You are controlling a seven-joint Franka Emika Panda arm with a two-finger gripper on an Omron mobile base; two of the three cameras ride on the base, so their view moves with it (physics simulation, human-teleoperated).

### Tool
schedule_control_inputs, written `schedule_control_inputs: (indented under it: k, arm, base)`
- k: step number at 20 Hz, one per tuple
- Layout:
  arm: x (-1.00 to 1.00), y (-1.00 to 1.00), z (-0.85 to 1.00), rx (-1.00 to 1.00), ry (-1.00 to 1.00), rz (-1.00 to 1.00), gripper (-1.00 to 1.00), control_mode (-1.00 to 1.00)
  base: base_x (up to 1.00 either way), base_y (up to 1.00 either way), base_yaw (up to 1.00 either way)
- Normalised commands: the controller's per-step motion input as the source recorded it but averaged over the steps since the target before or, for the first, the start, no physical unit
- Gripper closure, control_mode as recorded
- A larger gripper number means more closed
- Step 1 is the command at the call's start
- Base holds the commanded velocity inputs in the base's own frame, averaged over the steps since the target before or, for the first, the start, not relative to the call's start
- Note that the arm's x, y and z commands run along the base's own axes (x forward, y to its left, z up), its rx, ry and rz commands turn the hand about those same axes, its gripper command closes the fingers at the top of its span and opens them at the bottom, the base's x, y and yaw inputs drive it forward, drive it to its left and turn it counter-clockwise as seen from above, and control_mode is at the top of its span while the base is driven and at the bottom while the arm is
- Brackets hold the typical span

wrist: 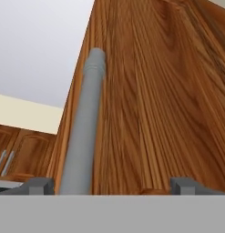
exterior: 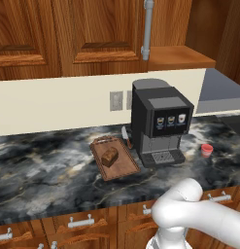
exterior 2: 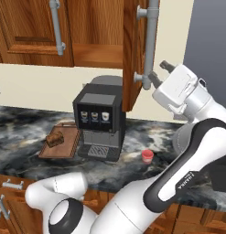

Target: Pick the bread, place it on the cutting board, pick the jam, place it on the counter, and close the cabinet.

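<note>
Hand (wrist: 111,184): we see it spread wide, gripping nothing, up against the door's grey handle (wrist: 84,129).
Cabinet (exterior 2: 132,50): we find that door ajar, above the coffee machine (exterior 2: 99,121).
Bread (exterior: 110,156): on the board (exterior: 122,168), left of the machine.
Jam (exterior: 207,150): on the desk (exterior: 39,165), right of the machine.

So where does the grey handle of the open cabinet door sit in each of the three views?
Left base view: the handle is out of sight, hidden behind the open door.
Right base view: the handle runs down the edge of the open door, upper centre-right, just left of the gripper.
Hand view: the handle rises from bottom left of centre, against the door.
Shared landmark: the coffee machine, in both base views.
</note>
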Motion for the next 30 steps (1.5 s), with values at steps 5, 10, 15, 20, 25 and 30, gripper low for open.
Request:
schedule_control_inputs:
  k: [5, 10, 15, 20, 25, 30]
  arm:
    - [-0.22, 0.16, 0.2, -0.01, 0.0, 0.0, -1.0, -1.0]
    - [-0.39, 0.23, 0.17, -0.01, 0.0, 0.0, -1.0, -1.0]
    - [-0.46, 0.32, 0.1, -0.02, 0.0, 0.0, -1.0, -1.0]
    - [-0.12, 0.42, 0.0, -0.04, 0.0, 0.0, -1.0, -1.0]
    - [0.07, 0.34, 0.0, -0.01, 0.0, 0.0, -1.0, -1.0]
    - [0.1, 0.5, 0.0, -0.02, 0.02, -0.1, -1.0, -1.0]
  base:
    - [0.0, 0.0, 0.0]
    - [0.0, 0.0, 0.0]
    - [0.0, 0.0, 0.0]
    - [0.0, 0.0, 0.0]
    - [0.0, 0.0, 0.0]
    - [0.0, 0.0, 0.0]
